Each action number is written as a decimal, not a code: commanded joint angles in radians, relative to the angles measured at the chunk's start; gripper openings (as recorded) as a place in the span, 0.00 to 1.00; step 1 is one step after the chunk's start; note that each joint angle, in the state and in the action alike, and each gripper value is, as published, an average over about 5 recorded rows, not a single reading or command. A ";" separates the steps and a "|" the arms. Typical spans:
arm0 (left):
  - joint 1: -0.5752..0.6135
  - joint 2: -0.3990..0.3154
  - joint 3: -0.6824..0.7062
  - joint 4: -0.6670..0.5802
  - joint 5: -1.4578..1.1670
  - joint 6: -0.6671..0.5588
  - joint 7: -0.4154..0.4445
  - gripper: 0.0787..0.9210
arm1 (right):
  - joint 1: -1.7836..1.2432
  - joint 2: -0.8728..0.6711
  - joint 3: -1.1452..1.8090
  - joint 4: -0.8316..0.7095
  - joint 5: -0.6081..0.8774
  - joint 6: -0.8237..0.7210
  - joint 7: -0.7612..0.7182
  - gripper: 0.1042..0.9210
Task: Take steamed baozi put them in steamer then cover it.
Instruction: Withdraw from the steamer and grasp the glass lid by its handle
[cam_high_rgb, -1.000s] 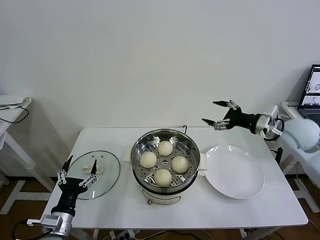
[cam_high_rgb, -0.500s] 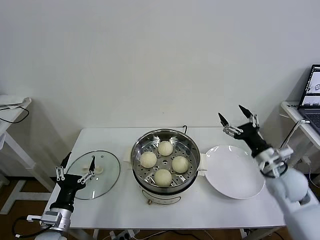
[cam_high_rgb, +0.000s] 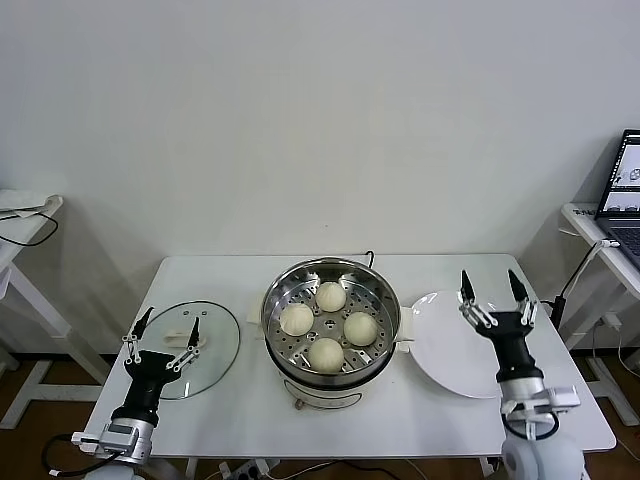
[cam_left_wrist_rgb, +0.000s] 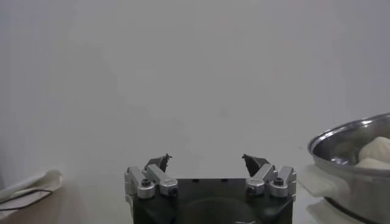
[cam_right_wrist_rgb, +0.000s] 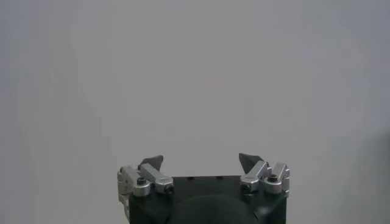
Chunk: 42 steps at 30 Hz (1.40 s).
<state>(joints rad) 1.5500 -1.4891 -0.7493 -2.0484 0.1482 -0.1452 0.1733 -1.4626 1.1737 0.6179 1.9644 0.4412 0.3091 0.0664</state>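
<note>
Swinging down from above the table's far right, the right gripper (cam_high_rgb: 496, 291) now stands spread and empty over the white plate (cam_high_rgb: 450, 350). Left gripper (cam_high_rgb: 160, 328) hovers spread over the glass lid (cam_high_rgb: 215, 345). Four baozi (cam_high_rgb: 329, 326) sit inside the uncovered steamer (cam_high_rgb: 278, 285).

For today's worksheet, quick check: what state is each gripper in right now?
Left gripper: open, holding nothing, above the glass lid.
Right gripper: open, holding nothing, above the white plate.
</note>
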 joint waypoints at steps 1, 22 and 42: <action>0.004 0.000 0.004 0.050 0.272 -0.065 -0.083 0.88 | -0.110 0.097 0.010 0.003 -0.065 0.069 0.058 0.88; -0.085 0.123 -0.087 0.451 1.229 -0.318 -0.424 0.88 | -0.079 0.113 -0.011 -0.045 -0.086 0.030 0.043 0.88; -0.270 0.122 -0.065 0.607 1.314 -0.294 -0.455 0.88 | -0.085 0.120 -0.013 -0.059 -0.102 0.036 0.039 0.88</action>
<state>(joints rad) 1.3695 -1.3743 -0.8169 -1.5304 1.3859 -0.4351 -0.2547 -1.5464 1.2909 0.6077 1.9082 0.3454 0.3436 0.1055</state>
